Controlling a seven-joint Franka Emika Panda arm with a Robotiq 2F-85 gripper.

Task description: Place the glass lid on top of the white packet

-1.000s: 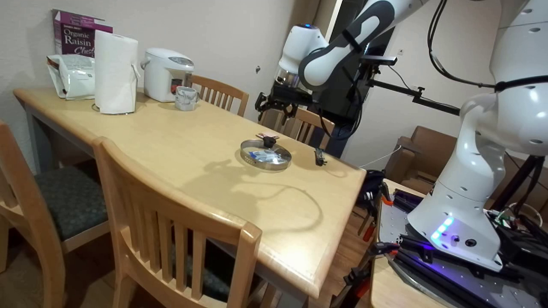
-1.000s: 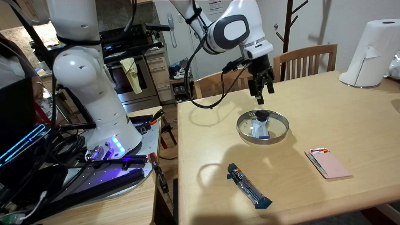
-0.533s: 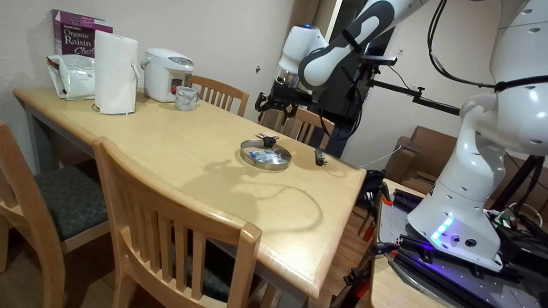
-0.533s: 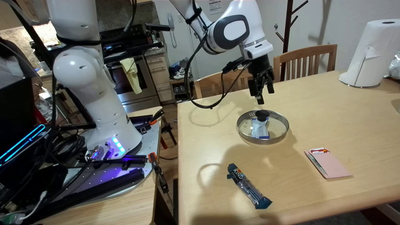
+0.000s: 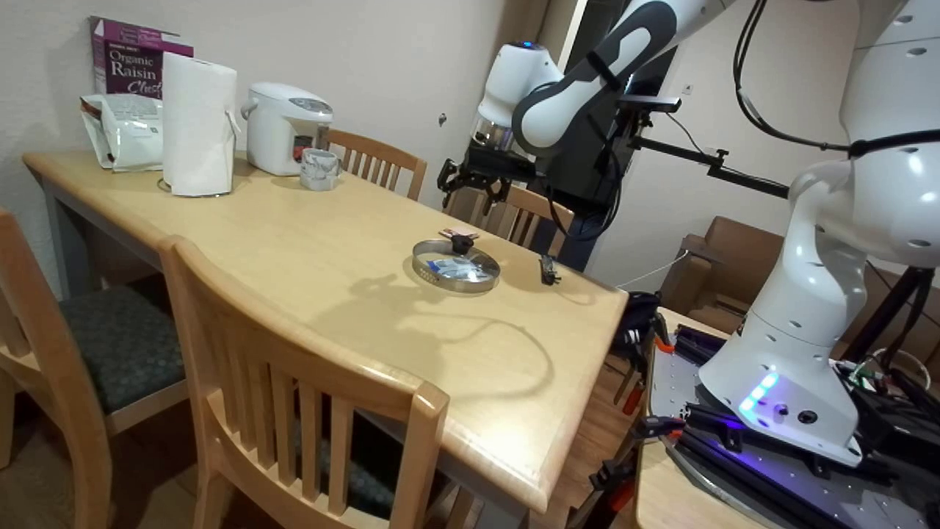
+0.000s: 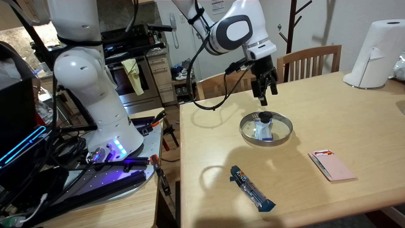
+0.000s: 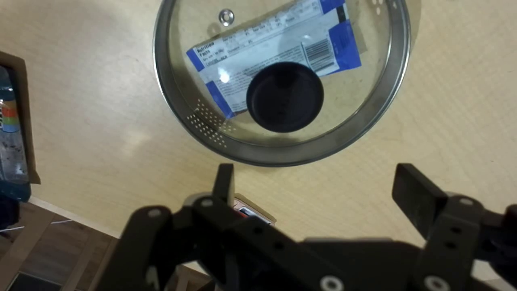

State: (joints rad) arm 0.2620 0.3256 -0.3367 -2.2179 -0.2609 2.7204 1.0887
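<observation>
The glass lid (image 5: pixel 470 284) lies flat on the table with its dark knob up. It shows in both exterior views (image 6: pixel 281 128) and in the wrist view (image 7: pixel 284 97). The white packet (image 7: pixel 258 56) with blue ends lies beneath the lid and is seen through its glass, partly hidden by the knob. The packet also shows under the glass in both exterior views (image 5: pixel 443 266) (image 6: pixel 262 130). My gripper (image 7: pixel 317 182) is open and empty. It hangs above the table, over and behind the lid, apart from it, in both exterior views (image 5: pixel 468 200) (image 6: pixel 269 97).
A KIND bar (image 6: pixel 251 190) and a pink card wallet (image 6: pixel 333 166) lie near the lid. A paper towel roll (image 5: pixel 198 125), a water boiler (image 5: pixel 285 128) and a mug (image 5: pixel 320 169) stand farther along the table. Chairs (image 5: pixel 294 367) stand around it.
The arm, gripper, lid and packet have not moved. Only a person at the left edge of an exterior view has shifted slightly.
</observation>
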